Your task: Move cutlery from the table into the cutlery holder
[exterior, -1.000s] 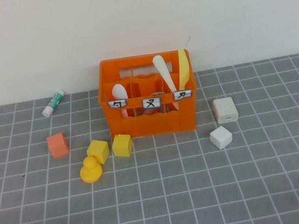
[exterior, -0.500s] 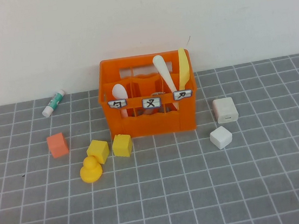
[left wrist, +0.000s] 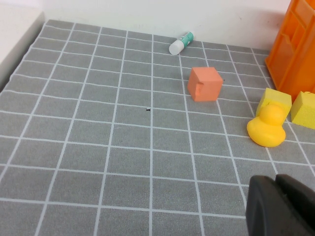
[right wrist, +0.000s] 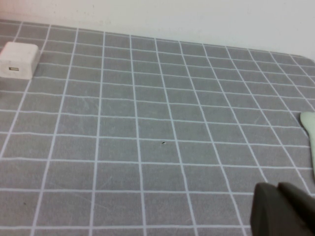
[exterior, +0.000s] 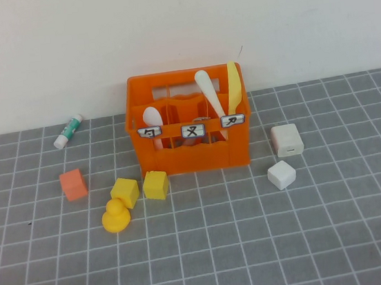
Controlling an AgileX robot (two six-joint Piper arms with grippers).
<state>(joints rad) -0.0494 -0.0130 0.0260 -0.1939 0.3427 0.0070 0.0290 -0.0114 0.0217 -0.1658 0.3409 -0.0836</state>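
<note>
The orange cutlery holder [exterior: 192, 153] stands at the back of the grey tiled table [exterior: 259, 245]; its corner shows in the left wrist view [left wrist: 295, 54]. In it stand a pale spoon [exterior: 151, 115], a cream-white knife [exterior: 208, 91] and a yellow knife [exterior: 233, 81]. The grey fork cannot be made out there. A pale slim piece [right wrist: 309, 132] lies on the table at the edge of the right wrist view. My left gripper [left wrist: 276, 183] is shut and empty, well above the table near the duck. My right gripper [right wrist: 278, 189] is shut and empty near the pale piece. Neither arm shows in the high view.
An orange cube [exterior: 73, 184], two yellow blocks [exterior: 125, 191] [exterior: 156, 185] and a yellow duck [exterior: 116, 215] lie left of the crate's front. Two white blocks [exterior: 287, 140] [exterior: 281, 174] lie to its right. A small tube [exterior: 69, 131] lies by the wall.
</note>
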